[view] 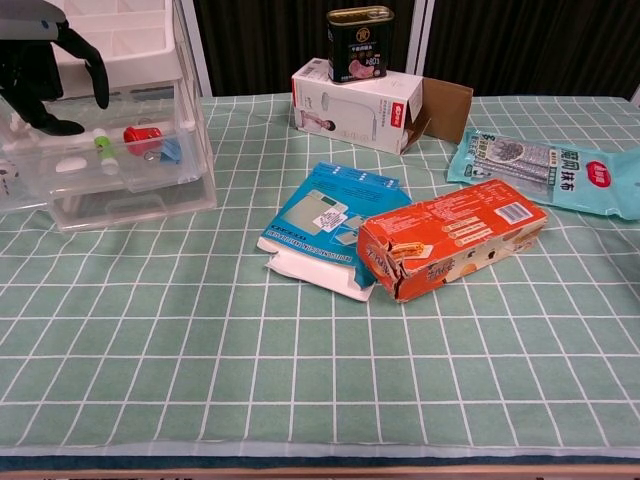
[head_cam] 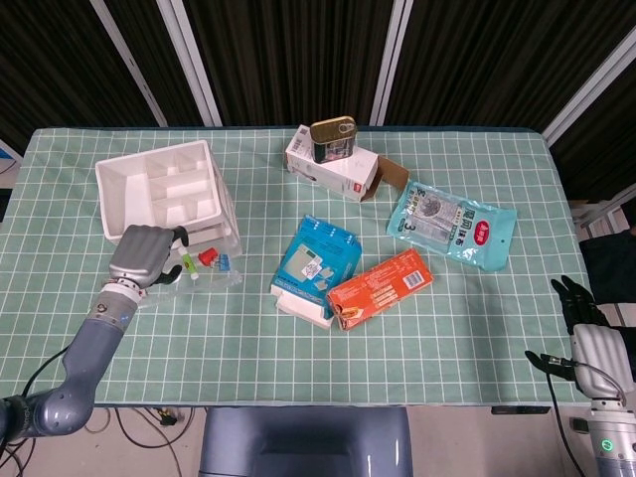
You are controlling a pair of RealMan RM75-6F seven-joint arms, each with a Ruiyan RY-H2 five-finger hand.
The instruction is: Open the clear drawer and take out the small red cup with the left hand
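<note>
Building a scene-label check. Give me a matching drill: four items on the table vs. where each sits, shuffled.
Things:
1. small red cup
2. metal can
3. orange box
4. left hand

Places:
A. on top of the white carton
B. over the open clear drawer
C. inside the clear drawer
D. against the blue box

Pairs: 1-C, 2-A, 3-D, 4-B

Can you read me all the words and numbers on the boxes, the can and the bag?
"3": big numeral on the teal bag, seen from the head view.
Teal bag: large Chinese characters and a red badge, too blurred to read.
Can: gold label text, too small to read.
White box: red logo, unreadable.
Orange box: print too small.
Blue box: white label, unreadable.
</note>
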